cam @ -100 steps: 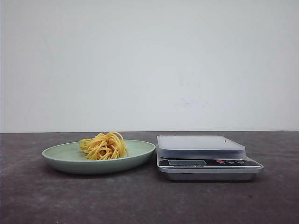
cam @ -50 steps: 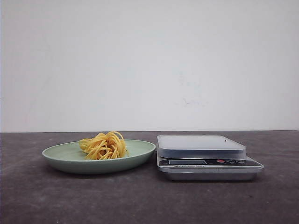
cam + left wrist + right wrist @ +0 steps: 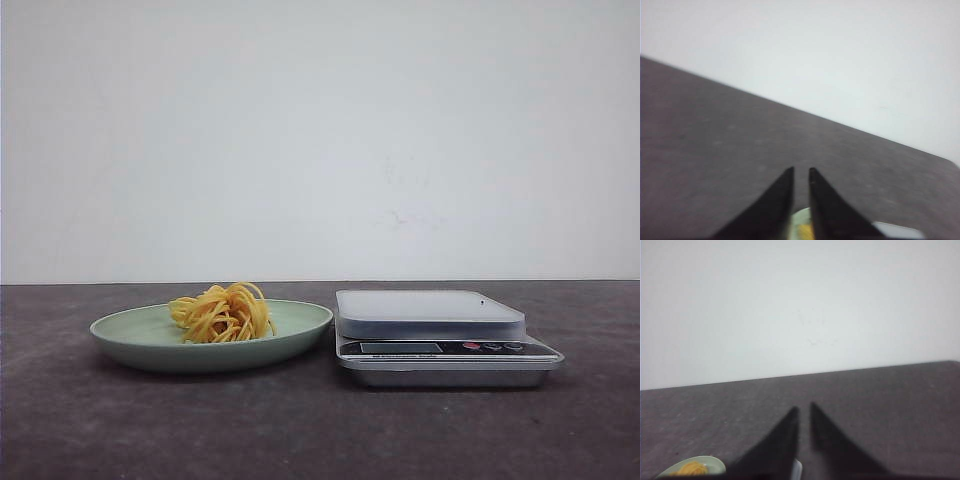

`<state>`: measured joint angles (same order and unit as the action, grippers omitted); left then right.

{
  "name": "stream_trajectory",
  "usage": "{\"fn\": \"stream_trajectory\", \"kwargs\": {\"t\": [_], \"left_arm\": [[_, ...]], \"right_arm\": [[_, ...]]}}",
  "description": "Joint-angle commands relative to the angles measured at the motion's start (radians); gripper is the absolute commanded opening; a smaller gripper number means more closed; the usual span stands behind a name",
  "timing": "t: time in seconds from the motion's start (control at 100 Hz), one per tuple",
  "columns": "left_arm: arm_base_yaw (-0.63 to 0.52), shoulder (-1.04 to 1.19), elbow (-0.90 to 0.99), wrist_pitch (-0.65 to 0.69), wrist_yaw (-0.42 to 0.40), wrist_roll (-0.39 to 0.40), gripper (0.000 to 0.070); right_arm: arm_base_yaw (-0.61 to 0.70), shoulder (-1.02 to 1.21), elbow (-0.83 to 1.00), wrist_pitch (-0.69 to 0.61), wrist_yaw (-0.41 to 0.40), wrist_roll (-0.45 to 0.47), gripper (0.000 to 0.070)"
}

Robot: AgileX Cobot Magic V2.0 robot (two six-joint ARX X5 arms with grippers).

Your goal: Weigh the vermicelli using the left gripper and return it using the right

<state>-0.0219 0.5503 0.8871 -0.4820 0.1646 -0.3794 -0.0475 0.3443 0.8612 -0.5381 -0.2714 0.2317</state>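
Front view shows the vermicelli [image 3: 222, 313] nested at the centre of the pale green plate [image 3: 130, 335], with the scale [image 3: 440, 335] just beside it at 3 o'clock on the worktop [image 3: 300, 430]. The left gripper [image 3: 800, 175] and right gripper [image 3: 803, 412] are each nearly clenched, holding nothing. Loose strands could slip from a pinch or trail off the scale's platform, spoiling the reading.

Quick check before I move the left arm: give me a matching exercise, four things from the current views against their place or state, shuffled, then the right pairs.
Things:
1. vermicelli
2. plate
3. scale
4. left gripper

Places or states:
A. pale green, left of the scale on the table
B. platform bare, nothing on it
C. fingers nearly closed, holding nothing
D. yellow-orange nest lying on the plate

Pairs: 1-D, 2-A, 3-B, 4-C
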Motion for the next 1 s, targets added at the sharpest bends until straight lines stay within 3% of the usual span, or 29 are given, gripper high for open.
{"fn": "stream_trajectory", "kwargs": {"t": [0.0,0.05,0.15,0.28,0.57,0.74,0.81,0.99], "left_arm": [[-0.002,0.037,0.039,-0.011,0.073,0.023,0.041],[-0.007,0.066,0.055,-0.021,0.106,0.015,0.0431],[-0.035,0.133,0.059,-0.025,0.156,-0.035,0.0375],[-0.113,0.259,0.061,-0.016,0.164,-0.053,0.0356],[-0.317,0.647,0.168,-0.014,0.058,-0.056,0.0353],[-0.397,0.889,0.323,-0.101,-0.029,-0.013,0.0353],[-0.419,0.975,0.396,-0.145,-0.063,0.002,0.0353],[-0.449,1.148,0.534,-0.253,-0.068,-0.007,0.0353]], "right_arm": [[-0.001,0.026,0.021,-0.004,-0.034,-0.012,0.0476],[-0.001,0.042,0.03,-0.006,-0.066,-0.011,0.0584],[-0.001,0.067,0.034,-0.014,-0.111,-0.007,0.0586],[-0.001,0.087,0.034,-0.033,-0.133,-0.005,0.0587],[0.0,0.103,0.034,-0.046,-0.133,-0.03,0.0587],[0.006,0.12,0.034,-0.071,-0.149,-0.033,0.059],[0.011,0.125,0.034,-0.08,-0.149,-0.047,0.0635],[0.027,0.126,0.035,-0.089,-0.148,-0.061,0.0637]]}}
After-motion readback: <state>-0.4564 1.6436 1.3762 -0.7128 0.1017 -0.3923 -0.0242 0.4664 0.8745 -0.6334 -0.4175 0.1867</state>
